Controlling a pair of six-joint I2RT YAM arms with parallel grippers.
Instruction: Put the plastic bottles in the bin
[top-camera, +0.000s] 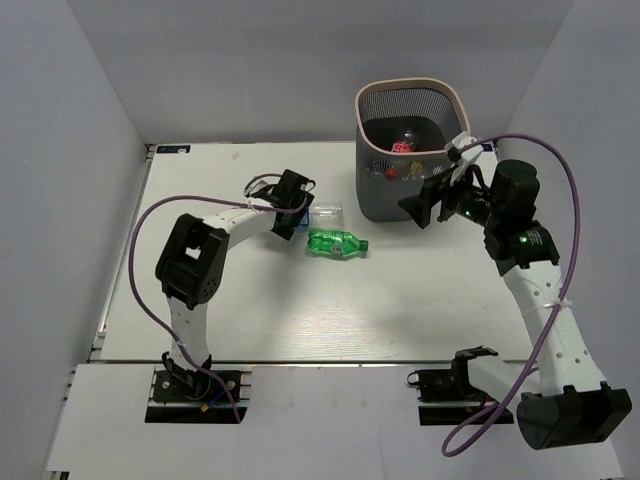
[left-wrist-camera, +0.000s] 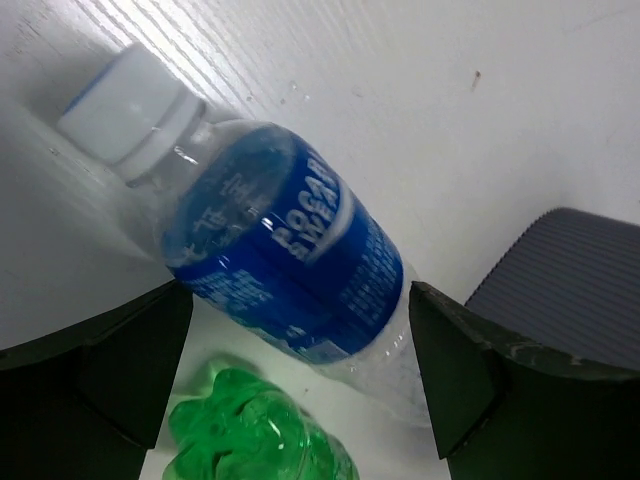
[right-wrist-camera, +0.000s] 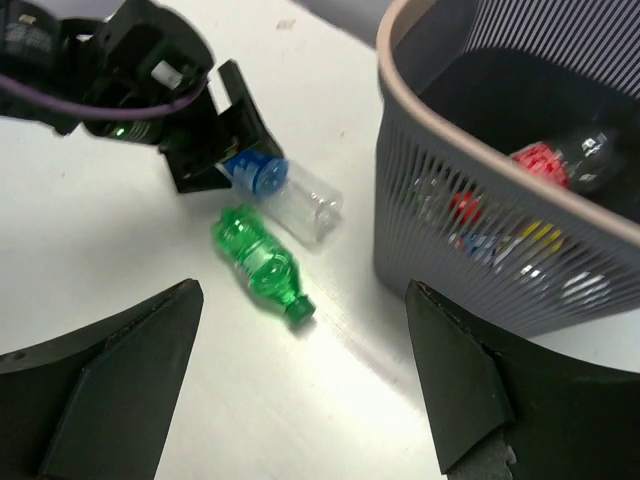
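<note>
Lining up grasp on blue-label bottle (left-wrist-camera: 280, 270), lying on worktop (top-camera: 300, 310) just beside green bottle (top-camera: 335, 243), near bin (top-camera: 375, 195). Next: closing on it, lifting, carrying over bin rim. Straddling it w/ left fingers (left-wrist-camera: 120, 380) wide open, gripping nothing yet. Hanging right fingers (right-wrist-camera: 110, 385) beside bin, wide open, empty.

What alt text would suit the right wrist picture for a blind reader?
A tall dark grey wire-mesh bin with a pale rim stands at right, several plastic bottles inside. Left of it on the white table lie a green plastic bottle and a clear blue-labelled plastic bottle, with the left gripper, jaws open, at its labelled end.
</note>
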